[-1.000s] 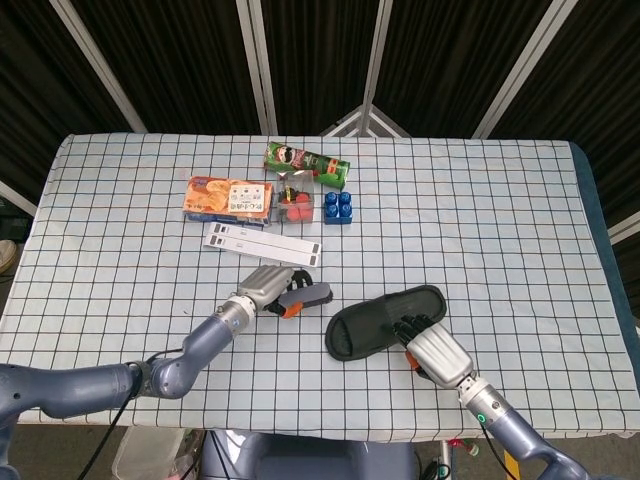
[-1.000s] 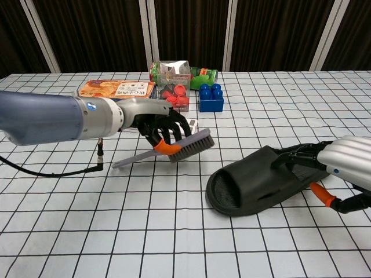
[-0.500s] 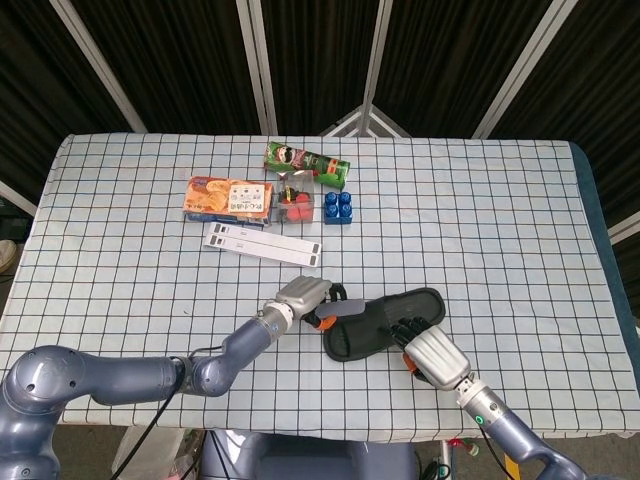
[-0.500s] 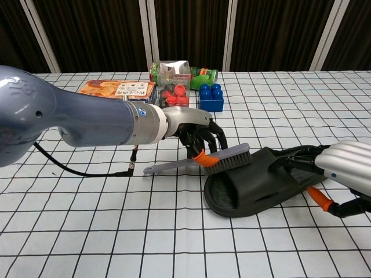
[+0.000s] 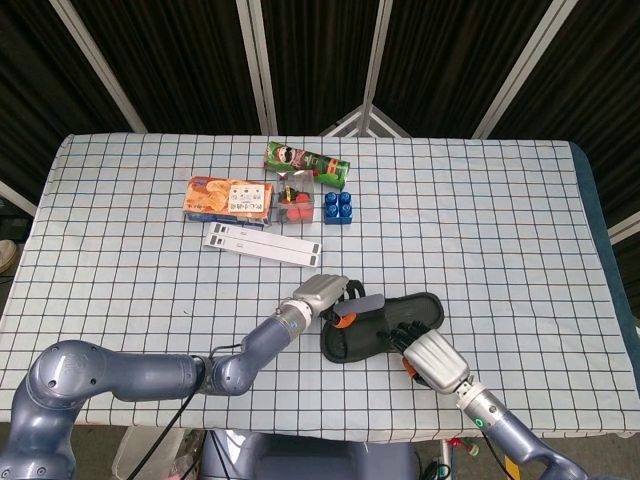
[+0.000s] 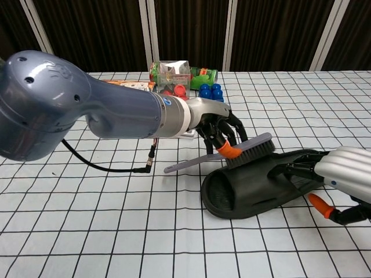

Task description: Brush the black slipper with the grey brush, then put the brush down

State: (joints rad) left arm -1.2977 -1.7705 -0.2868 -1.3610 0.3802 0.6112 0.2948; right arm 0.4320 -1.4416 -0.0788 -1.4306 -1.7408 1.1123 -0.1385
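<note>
The black slipper [image 6: 255, 185] [image 5: 380, 326] lies at the table's front right of centre. My right hand [image 6: 339, 176] [image 5: 425, 345] grips the slipper's right end, its fingers hooked over the rim. My left hand [image 6: 217, 130] [image 5: 322, 296] holds the grey brush [image 6: 246, 149] [image 5: 358, 308] by its head end. The bristles rest on the slipper's strap, and the grey handle tail sticks out to the left.
At the back of the checked cloth stand a green can [image 5: 305, 162], an orange snack box [image 5: 228, 198], a clear box of red pieces [image 5: 296, 205], a blue block [image 5: 338, 207] and a white strip [image 5: 264, 244]. A black cable [image 6: 110, 168] hangs under my left arm.
My left hand has carried the brush rightward from the bare cloth onto the slipper's strap. My right hand has kept its hold on the slipper, which shifted slightly.
</note>
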